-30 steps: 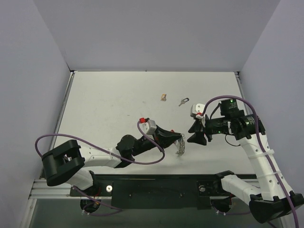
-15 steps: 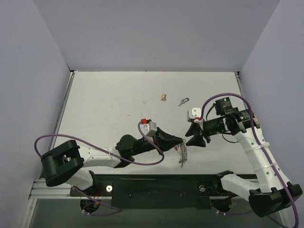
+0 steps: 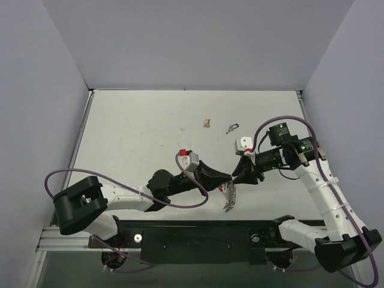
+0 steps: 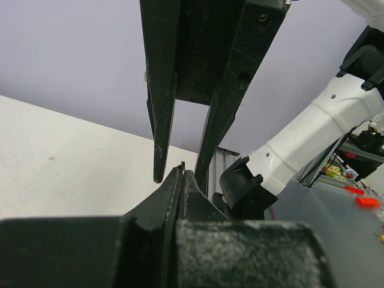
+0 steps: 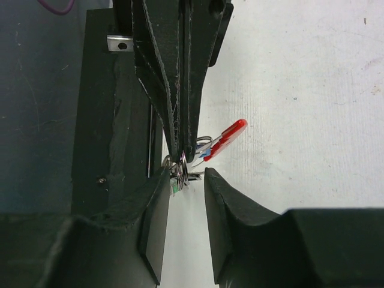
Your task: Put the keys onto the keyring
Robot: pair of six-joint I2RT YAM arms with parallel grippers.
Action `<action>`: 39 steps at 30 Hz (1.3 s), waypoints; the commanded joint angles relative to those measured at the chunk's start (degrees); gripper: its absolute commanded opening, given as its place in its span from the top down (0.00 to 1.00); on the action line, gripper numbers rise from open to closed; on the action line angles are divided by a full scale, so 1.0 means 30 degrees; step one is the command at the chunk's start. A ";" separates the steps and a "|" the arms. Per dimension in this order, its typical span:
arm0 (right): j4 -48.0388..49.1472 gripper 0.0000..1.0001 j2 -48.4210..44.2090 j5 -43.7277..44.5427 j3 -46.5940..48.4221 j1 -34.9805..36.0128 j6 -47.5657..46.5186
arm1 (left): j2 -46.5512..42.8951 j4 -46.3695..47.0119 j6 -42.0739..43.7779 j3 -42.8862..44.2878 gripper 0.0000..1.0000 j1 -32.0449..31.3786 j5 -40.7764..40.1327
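Your left tool (image 3: 228,178) is pinched tight on the keyring (image 5: 223,139), near the worktop's (image 3: 138,132) front edge | your right tool (image 5: 186,175) has its jaws apart, straddling that ring | one key (image 3: 232,128) lies well behind, farther back.

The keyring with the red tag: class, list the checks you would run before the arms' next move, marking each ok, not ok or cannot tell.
1. Grip: left fingers shut on the thin metal keyring with red, white and blue tags: ok.
2. Approach: right fingers open, straddling the ring: ok.
3. Clearance: red tag apart from the right fingers: ok.
4. Key in hand: not ok; the tiny silver, dark-headed key lies on the white table.
5. Ring's coil parted for threading: cannot tell.
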 commanded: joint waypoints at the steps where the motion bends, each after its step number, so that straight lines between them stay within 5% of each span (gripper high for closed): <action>1: -0.0540 0.75 0.0186 -0.1096 0.0570 0.0270 -0.0414 | 0.0098 0.6693 -0.0347 0.0997 1.00 0.0074 0.0359; 7: -0.0598 0.98 0.0157 -0.0659 0.0629 0.0417 -0.0327 | 0.0099 0.6752 -0.0377 0.0939 1.00 0.0074 0.0300; 15: -0.0832 1.00 -0.0224 0.1475 0.1358 0.0680 0.1368 | -0.0457 0.5758 -0.0640 0.0412 1.00 0.0395 -0.0286; 18: -0.2117 1.00 0.0185 0.3176 0.2353 0.1119 0.1814 | -0.1420 0.3919 -0.0904 -0.0026 0.71 0.0601 -0.0315; 21: -0.5507 1.00 0.1352 0.5867 0.4399 0.1938 0.0905 | -0.2710 0.0959 -0.0321 -0.0379 0.57 0.0601 -0.0403; 23: -0.7180 1.00 0.2057 0.7215 0.5547 0.2320 0.0495 | -0.3940 -0.2610 0.1312 -0.0234 0.41 0.0514 -0.0519; 25: -0.8122 1.00 0.2585 0.8446 0.6252 0.2701 0.0581 | -0.4967 -0.6916 0.3446 0.0380 0.36 0.0077 -0.1159; 29: -0.8538 1.00 0.3406 1.0912 0.6575 0.3755 0.1546 | -0.5527 -1.4093 0.7522 0.2748 0.35 -0.1650 -0.3182; 39: -0.8890 1.00 0.4610 1.2497 0.7132 0.4753 0.2193 | -0.2395 -1.5251 1.0723 0.5976 0.48 -0.2825 -0.6024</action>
